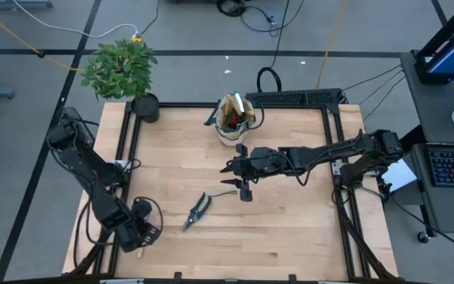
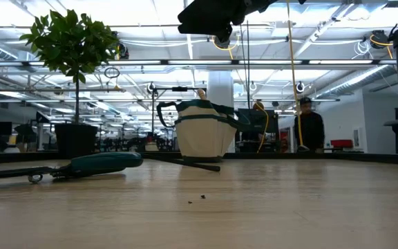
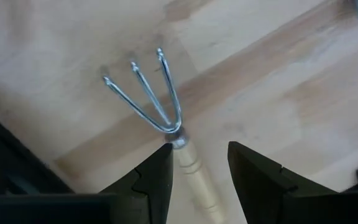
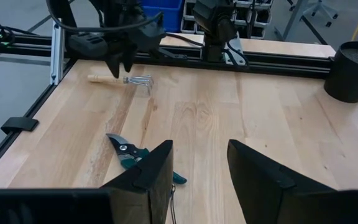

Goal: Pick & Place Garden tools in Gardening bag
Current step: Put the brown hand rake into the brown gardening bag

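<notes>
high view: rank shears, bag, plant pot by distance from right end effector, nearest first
From the right end effector:
1. Shears, just beside it toward the table's front.
2. Bag, at the back edge, mid-table.
3. Plant pot, at the back left corner.

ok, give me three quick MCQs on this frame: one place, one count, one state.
1. Where do the pruning shears lie?
A. on the bare table
B. in the gardening bag
C. in the plant pot

2. How many prongs has the little rake?
A. two
B. three
C. five

3. What is the right claw holding?
A. the shears
B. the rake
C. nothing

Answers:
1 A, the high view shows them flat on the table, apart from the gardening bag.
2 B, the left wrist view shows three.
3 C, its fingers stand apart with only table between them.
</notes>
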Action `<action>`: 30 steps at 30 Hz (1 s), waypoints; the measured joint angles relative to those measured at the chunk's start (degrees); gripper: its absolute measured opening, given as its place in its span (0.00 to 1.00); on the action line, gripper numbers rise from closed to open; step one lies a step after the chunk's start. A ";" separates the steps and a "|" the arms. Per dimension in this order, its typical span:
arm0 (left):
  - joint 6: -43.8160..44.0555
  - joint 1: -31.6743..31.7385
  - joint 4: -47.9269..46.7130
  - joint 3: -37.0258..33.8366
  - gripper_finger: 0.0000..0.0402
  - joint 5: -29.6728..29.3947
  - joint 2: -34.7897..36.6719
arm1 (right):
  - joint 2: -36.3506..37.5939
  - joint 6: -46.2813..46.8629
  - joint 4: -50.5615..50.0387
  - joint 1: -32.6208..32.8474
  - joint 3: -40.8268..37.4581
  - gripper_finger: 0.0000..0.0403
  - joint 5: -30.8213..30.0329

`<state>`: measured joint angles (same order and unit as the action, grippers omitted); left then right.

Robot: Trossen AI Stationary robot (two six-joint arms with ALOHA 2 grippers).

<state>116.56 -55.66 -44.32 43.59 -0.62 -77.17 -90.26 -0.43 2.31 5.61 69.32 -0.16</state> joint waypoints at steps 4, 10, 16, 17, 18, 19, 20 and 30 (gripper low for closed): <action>-2.93 0.42 2.51 0.00 0.40 2.24 -0.18 | 0.00 0.00 0.00 0.00 0.00 0.36 0.00; -5.06 0.44 5.18 0.00 0.40 8.44 -4.46 | 0.00 0.15 0.00 0.00 0.00 0.36 0.00; -5.09 0.44 6.89 0.00 0.40 10.00 -8.14 | 0.00 -0.03 0.02 0.00 0.00 0.36 0.00; -5.14 0.44 7.50 0.00 0.40 9.92 -8.67 | 0.00 -0.09 0.02 -0.02 0.00 0.36 0.00; -5.18 0.44 8.03 0.00 0.40 9.88 -9.31 | 0.00 -0.11 0.00 0.00 0.00 0.36 0.00; -5.27 0.44 8.52 0.00 0.40 9.91 -10.07 | 0.00 -0.11 0.02 0.00 0.00 0.36 0.00; -5.31 0.42 9.12 0.00 0.40 10.05 -10.90 | 0.00 -0.12 0.02 -0.01 0.00 0.36 0.00; -3.50 0.54 14.78 0.19 0.40 14.74 -14.84 | 0.00 -0.20 0.02 0.00 0.00 0.36 0.02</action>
<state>113.06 -55.12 -29.54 43.78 14.12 -92.01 -90.26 -0.62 2.33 5.61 69.32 -0.14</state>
